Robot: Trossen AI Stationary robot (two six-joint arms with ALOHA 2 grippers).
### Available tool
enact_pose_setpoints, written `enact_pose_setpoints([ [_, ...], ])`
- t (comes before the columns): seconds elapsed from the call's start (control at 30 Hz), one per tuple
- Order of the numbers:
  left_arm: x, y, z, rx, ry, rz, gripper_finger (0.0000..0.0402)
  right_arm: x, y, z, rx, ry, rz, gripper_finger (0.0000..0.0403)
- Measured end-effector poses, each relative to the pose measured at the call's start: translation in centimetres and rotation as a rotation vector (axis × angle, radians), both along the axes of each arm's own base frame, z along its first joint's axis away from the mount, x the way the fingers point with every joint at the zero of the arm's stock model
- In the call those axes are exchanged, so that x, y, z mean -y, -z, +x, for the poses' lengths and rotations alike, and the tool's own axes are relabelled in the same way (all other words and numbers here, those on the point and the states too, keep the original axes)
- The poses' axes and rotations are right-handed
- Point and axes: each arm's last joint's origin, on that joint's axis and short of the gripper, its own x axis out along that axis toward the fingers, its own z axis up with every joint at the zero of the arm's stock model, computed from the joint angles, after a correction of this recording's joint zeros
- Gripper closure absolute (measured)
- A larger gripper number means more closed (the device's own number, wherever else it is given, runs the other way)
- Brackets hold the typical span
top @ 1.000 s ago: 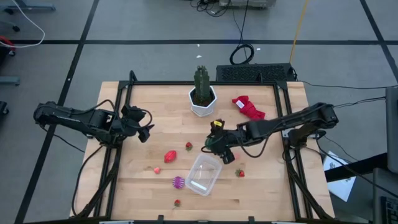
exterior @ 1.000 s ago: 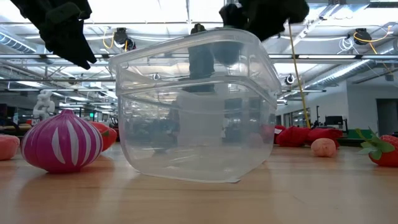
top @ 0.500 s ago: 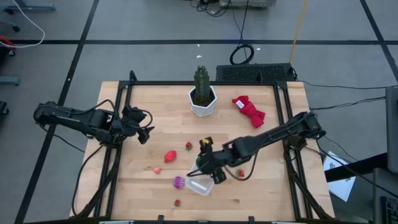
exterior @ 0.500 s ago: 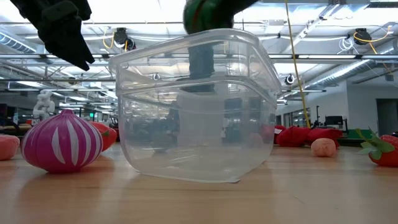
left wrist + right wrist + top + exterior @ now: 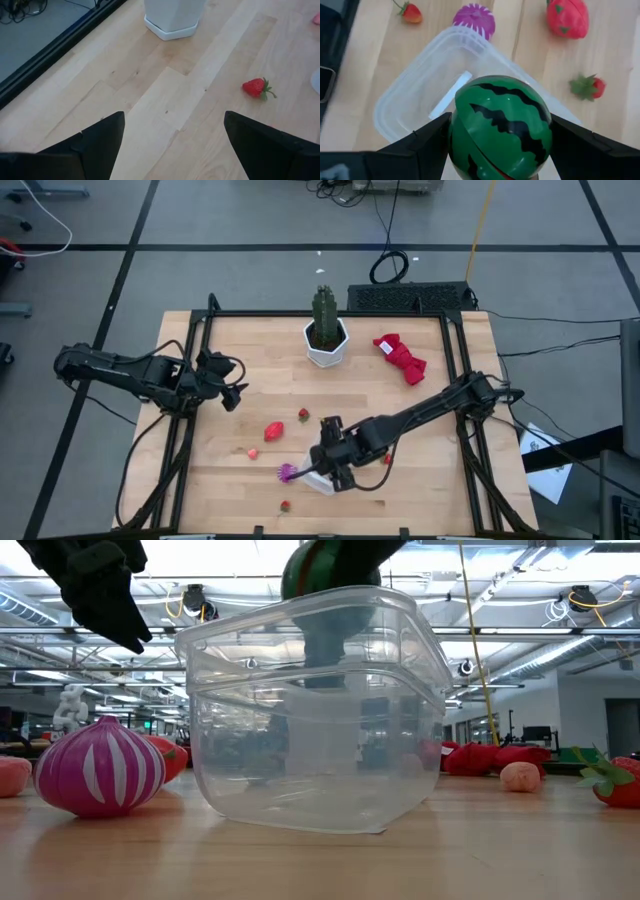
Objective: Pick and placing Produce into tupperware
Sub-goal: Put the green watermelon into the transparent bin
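1. We work at a pale wooden table (image 5: 400, 410) inside a black frame, grey floor all round, with a lit workshop showing beyond it in the low view.
2. The clear tupperware (image 5: 415, 95) lies toward six o'clock on the table, its mouth up and its long axis running roughly from seven to one o'clock in the high view.
3. Directly above it, the right gripper (image 5: 500, 130) holds the green striped watermelon ball (image 5: 502, 125) between its fingers, spread wide to span it; the low view shows the ball just above the rim.
4. Being round, the ball has no long axis to line up; what matters is centring it over the open mouth.
5. To do this well, we judge the ball should be lowered until it sits below the rim before the fingers part, so it cannot bounce out or tip the light container.
6. Round the container lie the purple spiky piece (image 5: 474, 19) just beside one corner, a strawberry (image 5: 410, 12) near it, the larger red piece (image 5: 567, 19) and another strawberry (image 5: 589, 86) on the far side.
7. The left gripper (image 5: 170, 145) waits at nine o'clock, fingers spread and empty, facing the white hexagonal pot (image 5: 172, 17).
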Motion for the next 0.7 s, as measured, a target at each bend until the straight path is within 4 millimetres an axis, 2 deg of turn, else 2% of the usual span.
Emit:
enact_pose_setpoints([
  [0.23,0.0,0.0,0.0,0.000,0.000,0.000,0.0053,0.2,1.2,-0.3,-0.043,0.028,0.015,0.0123],
  [0.7,0.0,0.0,0.0,0.000,0.000,-0.001,0.0053,3.4,4.2,0.0,-0.111,0.089,0.050,0.0115],
])
